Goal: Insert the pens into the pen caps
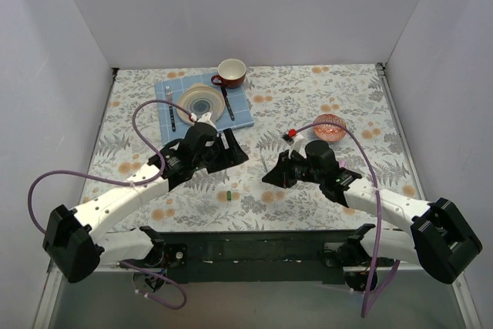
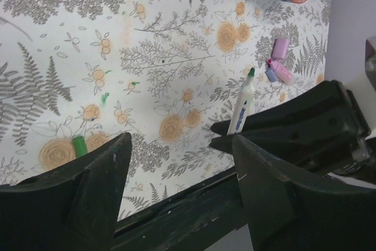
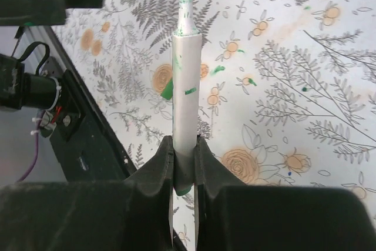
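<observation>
With your right gripper (image 3: 185,148) clamped on the green-tipped pen (image 3: 187,86), its tip jutting sideways from those jaws, shift your wide-open, empty left gripper (image 2: 179,145) until the 1 green cap (image 2: 78,146) beside one finger sits centred between them.

green cap (image 1: 229,194) unobstructed, plate (image 1: 202,102) well behind

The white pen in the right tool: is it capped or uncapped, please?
Uncapped: the pen shows its bare green tip; a green cap lies on the table.
</observation>
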